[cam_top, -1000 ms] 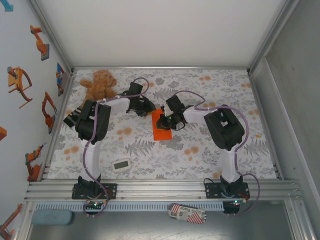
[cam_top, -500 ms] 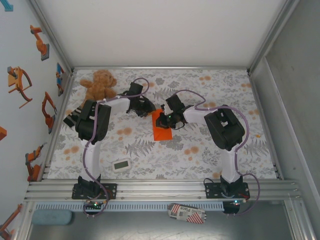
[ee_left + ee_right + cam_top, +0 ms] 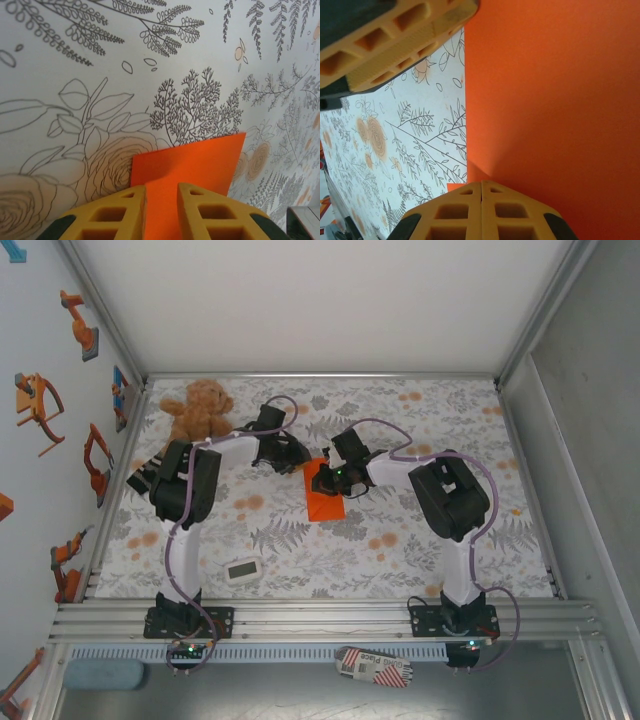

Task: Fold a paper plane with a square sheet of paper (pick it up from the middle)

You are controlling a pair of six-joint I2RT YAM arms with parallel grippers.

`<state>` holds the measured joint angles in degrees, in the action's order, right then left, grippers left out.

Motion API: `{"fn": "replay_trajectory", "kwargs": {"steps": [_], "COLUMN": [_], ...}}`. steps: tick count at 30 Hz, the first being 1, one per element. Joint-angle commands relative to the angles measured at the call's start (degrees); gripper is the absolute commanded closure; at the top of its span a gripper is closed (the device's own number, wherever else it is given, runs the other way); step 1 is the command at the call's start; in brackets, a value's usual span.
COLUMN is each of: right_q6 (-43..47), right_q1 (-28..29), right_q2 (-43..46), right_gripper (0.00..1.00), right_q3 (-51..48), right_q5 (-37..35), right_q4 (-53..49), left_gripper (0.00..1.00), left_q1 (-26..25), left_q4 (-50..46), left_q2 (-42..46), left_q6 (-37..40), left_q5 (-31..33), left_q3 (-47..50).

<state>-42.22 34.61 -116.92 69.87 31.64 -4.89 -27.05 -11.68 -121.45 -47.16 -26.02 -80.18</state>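
Observation:
The square sheet of paper [image 3: 324, 495] lies folded into a bright orange upright rectangle on the flowered table, between the two arms. My left gripper [image 3: 303, 464] hovers at its far left corner. In the left wrist view its fingers [image 3: 130, 200] stand a narrow gap apart, with the orange paper [image 3: 200, 160] showing in that gap and beyond it. My right gripper [image 3: 329, 480] rests on the sheet's upper part. Its tips [image 3: 481, 183] are pressed together, shut, at the paper's [image 3: 555, 100] edge, and the left gripper's finger [image 3: 405, 45] shows at top left.
A brown teddy bear [image 3: 198, 408] sits at the back left corner. A small white timer [image 3: 242, 569] lies near the front left. Metal frame rails [image 3: 320, 620] border the table's near edge, and walls close in the sides.
The right gripper has moved slightly over the paper, and the sheet lies about where it was. The left arm has barely moved.

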Motion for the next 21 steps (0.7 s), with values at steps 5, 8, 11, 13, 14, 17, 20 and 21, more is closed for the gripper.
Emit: {"fn": "replay_trajectory", "kwargs": {"steps": [5, 8, 11, 13, 14, 17, 20, 21], "right_q6": [-0.56, -0.76, -1.02, -1.03, -1.03, -1.03, -1.11, -1.12], "right_q1": [0.11, 0.17, 0.11, 0.11, 0.17, 0.11, 0.11, 0.15], "right_q2": [2.22, 2.57, 3.08, 3.35, 3.41, 3.37, 3.2, 3.11], "right_gripper": [0.96, 0.96, 0.96, 0.96, 0.96, 0.96, 0.96, 0.96], "right_q3": [-0.18, -0.54, -0.79, -0.88, -0.88, -0.91, -0.96, -0.85], "right_q5": [-0.61, -0.44, -0.18, -0.09, -0.16, -0.17, -0.09, -0.09], "right_q4": [-0.12, 0.23, 0.4, 0.4, 0.37, 0.23, 0.34, 0.32], "left_gripper": [0.66, 0.65, 0.64, 0.64, 0.65, 0.7, 0.73, 0.73], "left_q1": [0.15, -0.25, -2.17, -4.11, -4.86, -6.77, -8.17, -8.48], "left_q4": [1.24, 2.13, 2.36, 2.0, 1.65, 1.26, 1.57, 1.86], "left_q2": [13.61, 18.47, 22.31, 23.84, 24.25, 24.46, 23.52, 23.32], "left_q6": [-2.35, -3.37, -4.14, -4.34, -4.46, -4.96, -5.01, -5.21], "left_q5": [1.99, 3.29, 3.61, 3.9, 4.17, 4.47, 4.02, 3.88], "left_q3": [7.16, 14.0, 19.61, 21.95, 22.61, 24.44, 25.25, 25.47]}}
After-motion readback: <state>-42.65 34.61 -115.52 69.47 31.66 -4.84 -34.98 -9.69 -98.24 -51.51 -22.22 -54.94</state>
